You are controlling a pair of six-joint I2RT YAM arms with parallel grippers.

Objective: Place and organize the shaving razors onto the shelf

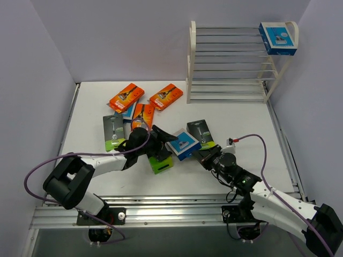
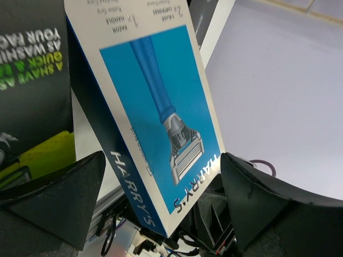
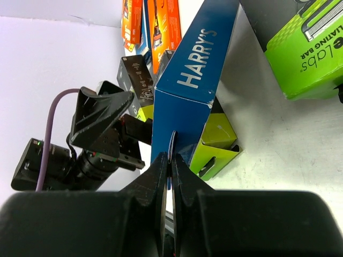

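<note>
**Blue pack changes arms: right jaws pinch it, left jaws stand wide**

Nearest to us, the right jaws are pressed almost together on a thin edge at one corner of the blue razor pack [image 3: 187, 80]. The pack rises from them at a tilt over the tabletop [image 1: 241, 115]. Just beyond, the left jaws are spread wide, one on each side of that pack's printed face. The left wrist view shows a gap on both sides, so we judge that the right arm alone carries it.

Right under the exchange lies a lime-ended black pack [image 1: 161, 163]. A second black pack [image 1: 201, 131] lies just beside the held one.

A corner pinch lets a flat pack swing, so we would close the left jaws on the pack before opening the right ones. We would then lift the pack well clear of the two packs below before turning toward the shelf. A slow, level carry should keep it from pivoting in the grip.

Farther out on the left lie a third black pack [image 1: 112, 131], three orange packs [image 1: 126, 96] and a half-covered blue pack [image 1: 130, 111], all waiting.

At the far edge stands the shelf [image 1: 230, 64]. One shelved blue pack [image 1: 277, 37] sits at the right end of its top tier. We would set ours next to it, same way up, so the colours group.
</note>
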